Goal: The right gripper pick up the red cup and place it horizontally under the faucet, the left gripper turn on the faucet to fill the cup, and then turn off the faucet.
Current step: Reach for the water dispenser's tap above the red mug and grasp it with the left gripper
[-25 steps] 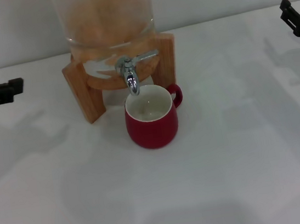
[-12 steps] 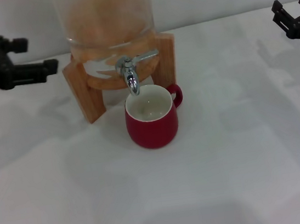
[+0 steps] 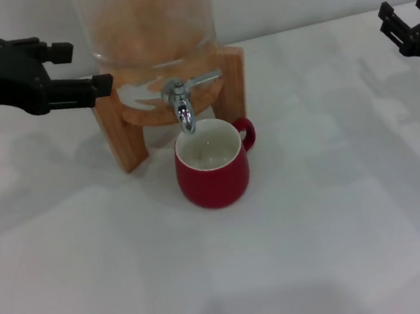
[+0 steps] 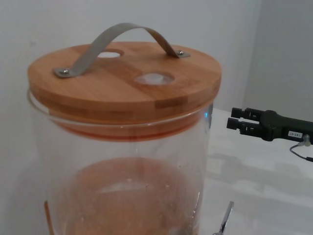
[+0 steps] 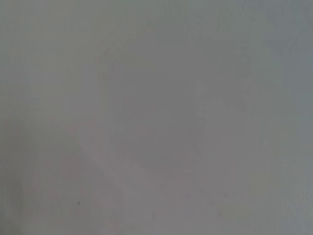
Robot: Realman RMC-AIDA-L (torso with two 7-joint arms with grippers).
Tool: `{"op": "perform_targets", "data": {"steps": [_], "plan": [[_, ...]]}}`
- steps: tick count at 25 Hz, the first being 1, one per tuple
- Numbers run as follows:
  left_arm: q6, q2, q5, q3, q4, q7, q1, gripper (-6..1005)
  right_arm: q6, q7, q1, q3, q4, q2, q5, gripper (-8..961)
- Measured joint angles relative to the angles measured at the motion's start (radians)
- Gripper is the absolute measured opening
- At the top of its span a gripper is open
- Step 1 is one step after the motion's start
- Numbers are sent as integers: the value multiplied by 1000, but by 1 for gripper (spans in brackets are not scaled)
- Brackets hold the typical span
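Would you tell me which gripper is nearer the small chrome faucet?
Left. The left gripper hovers beside the faucet, near the wooden stand; the right gripper sits far off.

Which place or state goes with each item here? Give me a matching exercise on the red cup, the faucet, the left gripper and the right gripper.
Things:
1. red cup
2. faucet
3. left gripper
4. right gripper

Places or states:
A. beside the wooden stand, level with the faucet, touching nothing
B. far out at the table's right edge, holding nothing
C. upright on the table, directly below the spout
D. fitted to the glass dispenser, spout pointing down

Pairs: 1-C, 2-D, 3-A, 4-B
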Motion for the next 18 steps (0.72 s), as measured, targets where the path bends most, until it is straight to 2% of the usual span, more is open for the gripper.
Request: {"op": "perform_targets", "data": {"steps": [8,18], "plan": [[-5,2,1,1,-30,23,-17,838,-1,2,3,-21,0,0,-1,682],[6,-7,-8,0,-141,98,-94,838,-1,2,-1,-27,-2,0,-1,682]]}}
